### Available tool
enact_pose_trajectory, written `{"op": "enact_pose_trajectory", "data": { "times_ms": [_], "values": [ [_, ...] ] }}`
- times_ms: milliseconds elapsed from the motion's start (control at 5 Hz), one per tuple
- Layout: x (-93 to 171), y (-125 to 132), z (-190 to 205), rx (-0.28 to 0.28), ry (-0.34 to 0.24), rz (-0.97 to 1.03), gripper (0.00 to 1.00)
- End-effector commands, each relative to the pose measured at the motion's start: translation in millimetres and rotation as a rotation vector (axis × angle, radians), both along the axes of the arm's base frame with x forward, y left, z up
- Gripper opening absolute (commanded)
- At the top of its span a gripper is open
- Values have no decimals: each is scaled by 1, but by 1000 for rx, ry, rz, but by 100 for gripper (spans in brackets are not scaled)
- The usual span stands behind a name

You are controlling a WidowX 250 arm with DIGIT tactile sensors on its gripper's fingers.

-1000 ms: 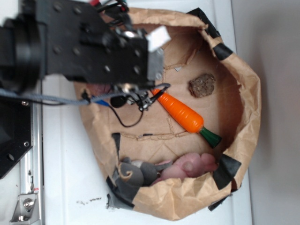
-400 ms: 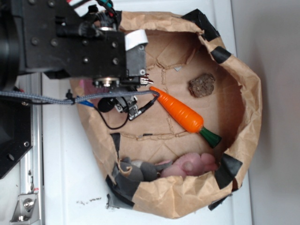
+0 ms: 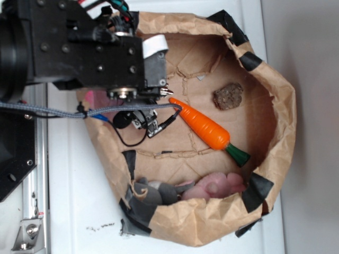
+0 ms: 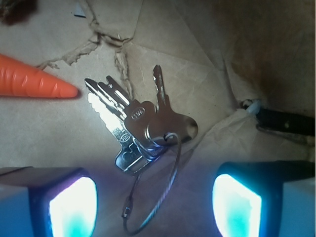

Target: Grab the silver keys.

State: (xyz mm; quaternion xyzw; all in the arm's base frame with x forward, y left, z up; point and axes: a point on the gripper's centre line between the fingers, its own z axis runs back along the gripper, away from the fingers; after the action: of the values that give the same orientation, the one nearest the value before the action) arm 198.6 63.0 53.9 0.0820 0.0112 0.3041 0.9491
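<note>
The gripper (image 4: 155, 200) hangs over the brown paper bag (image 3: 275, 111) with its jaws spread wide and nothing between them. The silver keys (image 4: 140, 126) lie flat on the bag floor just above the gap, blades fanned toward 11 o'clock, wire loop (image 4: 153, 200) trailing down to 6 between the fingers. The orange carrot (image 4: 34, 84) tip pokes in at about 10 o'clock, close to the keys.

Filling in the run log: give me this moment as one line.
phase: pre-grasp | end effector: open, above silver keys | keys: flat on paper, ungrasped | carrot: beside keys, apart
</note>
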Motion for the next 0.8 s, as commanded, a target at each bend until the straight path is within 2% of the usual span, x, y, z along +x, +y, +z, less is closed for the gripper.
{"op": "enact_pose_trajectory", "data": {
  "times_ms": [0, 200, 400, 600],
  "values": [
    [6, 11, -6, 16, -42, 61, 100],
    [8, 8, -10, 37, -47, 48, 100],
    [7, 7, -13, 46, -37, 62, 0],
    [7, 9, -10, 34, -43, 68, 0]
  ]
}}
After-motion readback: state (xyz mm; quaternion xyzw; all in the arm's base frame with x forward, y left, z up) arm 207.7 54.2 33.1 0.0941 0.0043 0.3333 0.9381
